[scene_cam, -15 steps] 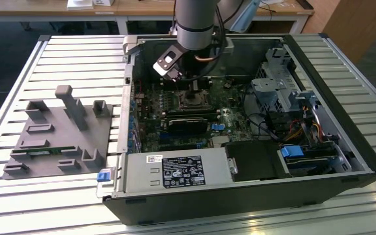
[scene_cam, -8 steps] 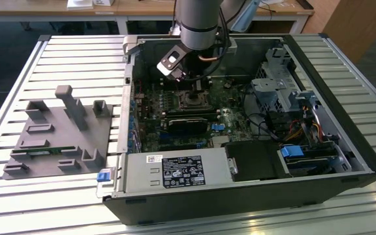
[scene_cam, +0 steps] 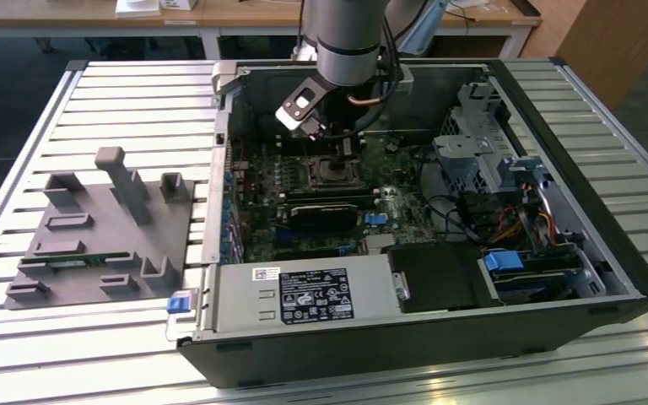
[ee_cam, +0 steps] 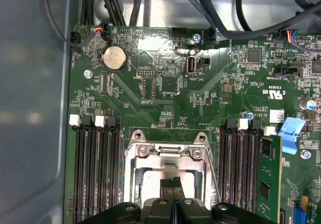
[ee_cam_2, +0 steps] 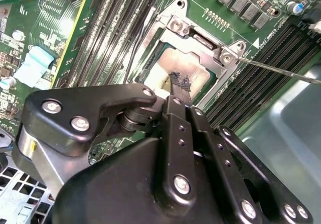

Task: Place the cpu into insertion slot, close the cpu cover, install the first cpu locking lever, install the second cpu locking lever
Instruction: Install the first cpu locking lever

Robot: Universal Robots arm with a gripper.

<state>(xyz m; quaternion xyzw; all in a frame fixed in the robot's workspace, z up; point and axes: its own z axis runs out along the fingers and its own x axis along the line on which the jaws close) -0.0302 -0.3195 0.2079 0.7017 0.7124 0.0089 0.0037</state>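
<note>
My gripper [scene_cam: 343, 150] hangs inside the open computer case, right above the insertion slot [scene_cam: 330, 174]. In both wrist views its two black fingers are pressed together, shut with nothing between them, their tips [ee_cam_2: 180, 82] just over the cpu [ee_cam_2: 173, 63]. The pale silvery cpu [ee_cam: 150, 176] lies in the slot. The cpu cover [ee_cam: 165, 152], a metal frame with a window, appears to lie down around it. One thin locking lever [ee_cam_2: 281, 71] stands out sideways over the memory slots [ee_cam_2: 261, 78]. Another lever [ee_cam: 214, 180] runs along the socket's side.
A grey plastic fixture [scene_cam: 99, 228] sits on the slatted table at the exterior view's left. Inside the case are a black card [scene_cam: 324, 209], a power supply [scene_cam: 301, 295], a drive cage [scene_cam: 482, 152] and cables [scene_cam: 459, 215]. Memory slots [ee_cam: 95, 174] flank the socket.
</note>
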